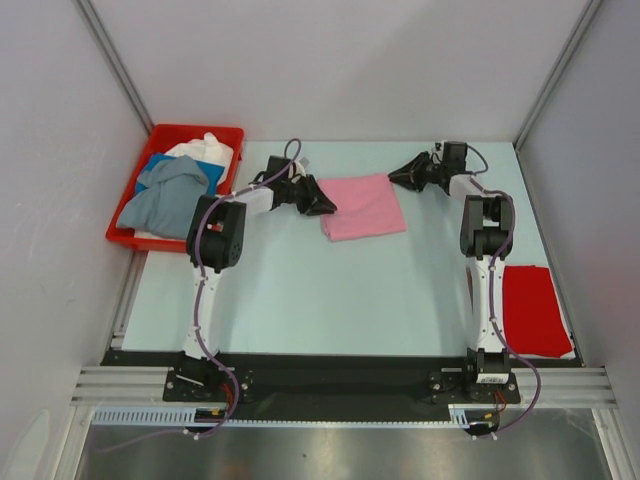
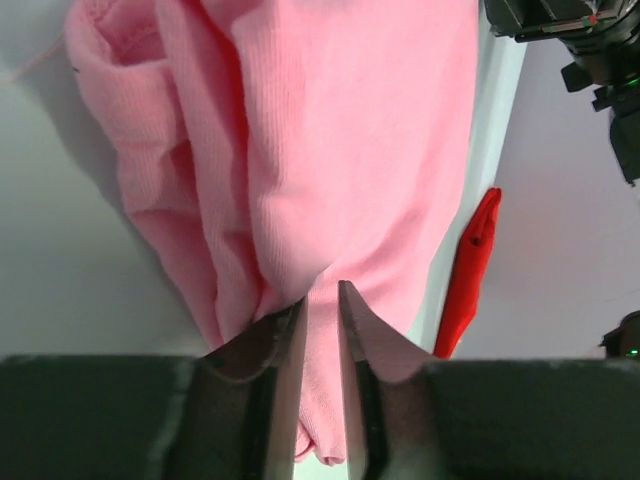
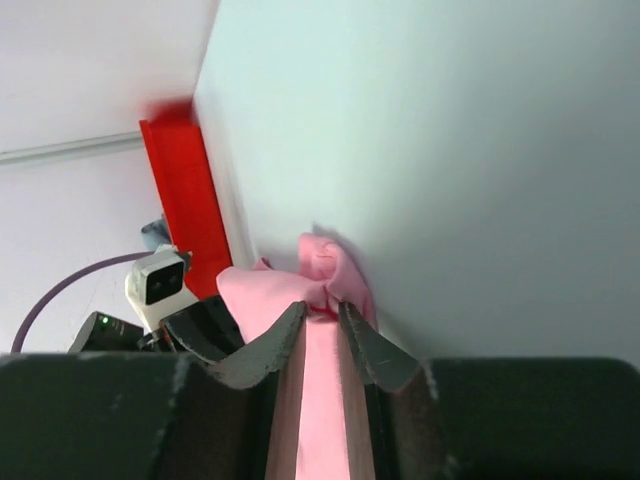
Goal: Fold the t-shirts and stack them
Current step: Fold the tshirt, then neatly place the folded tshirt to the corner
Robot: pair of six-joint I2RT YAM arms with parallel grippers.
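Pink t-shirt (image 1: 362,205) toward 12 o'clock is being let go by left gripper (image 1: 322,207) at its 9 o'clock edge, by right gripper (image 1: 397,177) at 1 o'clock. Grey-blue t-shirt (image 1: 160,200), blue t-shirt (image 1: 168,165), white t-shirt (image 1: 207,148) are held in red bin (image 1: 180,130), 10 o'clock

We see bright, even light from overhead, casting only soft shadows on the counter (image 1: 300,290). In both wrist views the fingers (image 2: 275,390) are dark and blurred close up; just beyond them the pink shirt (image 2: 330,150) looks sharp.
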